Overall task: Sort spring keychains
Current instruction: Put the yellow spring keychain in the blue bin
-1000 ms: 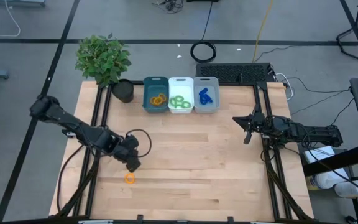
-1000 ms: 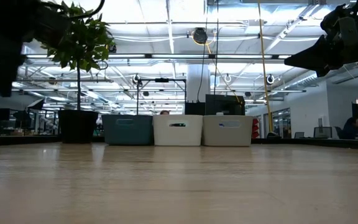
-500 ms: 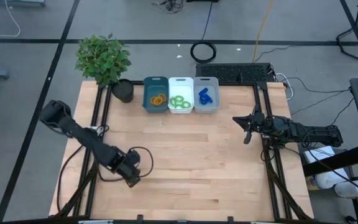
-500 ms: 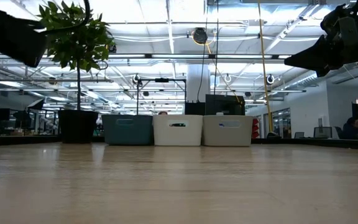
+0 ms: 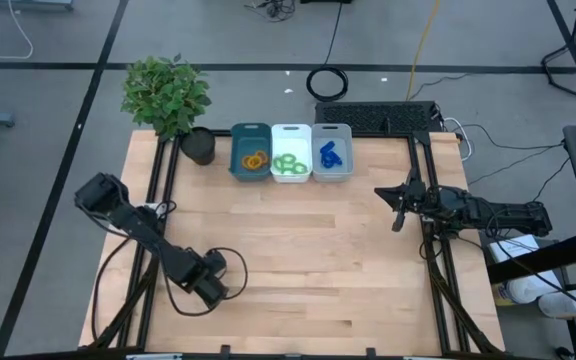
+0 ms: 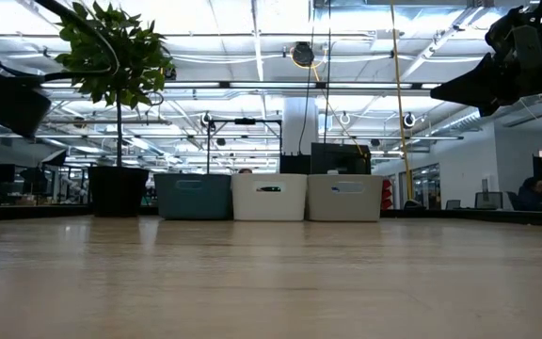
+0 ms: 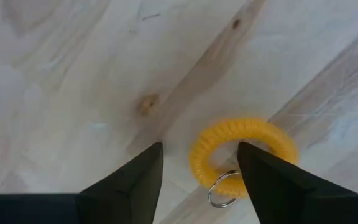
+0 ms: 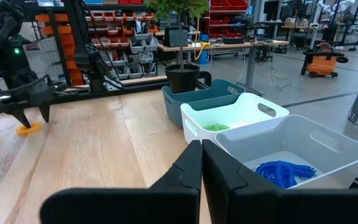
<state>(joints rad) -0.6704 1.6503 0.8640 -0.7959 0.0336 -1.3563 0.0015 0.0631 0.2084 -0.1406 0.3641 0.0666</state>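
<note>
One orange spring keychain (image 7: pixel 244 158) lies flat on the wood with a small metal ring (image 7: pixel 222 190) attached; it also shows as the orange keychain (image 8: pixel 28 129) in the right wrist view. My left gripper (image 7: pixel 199 152) is open and points down just over it. One finger stands over the coil's hollow and the other outside it, with the tips above the coil. In the high view my left gripper (image 5: pixel 208 285) hides the keychain. My right gripper (image 8: pixel 202 149) is shut and empty, hovering near the table's right edge (image 5: pixel 398 215).
At the far edge stand three bins: a teal bin (image 5: pixel 251 155) with orange coils, a white bin (image 5: pixel 290 155) with green ones, and a grey bin (image 5: pixel 331 152) with blue ones. A plant (image 5: pixel 166 95) in a black pot (image 5: pixel 198 147) stands left of them. Bare wood lies between.
My left gripper has moved toward the table's near edge and now stands over the orange keychain, hiding it in the high view. The keychain has stayed where it was.
</note>
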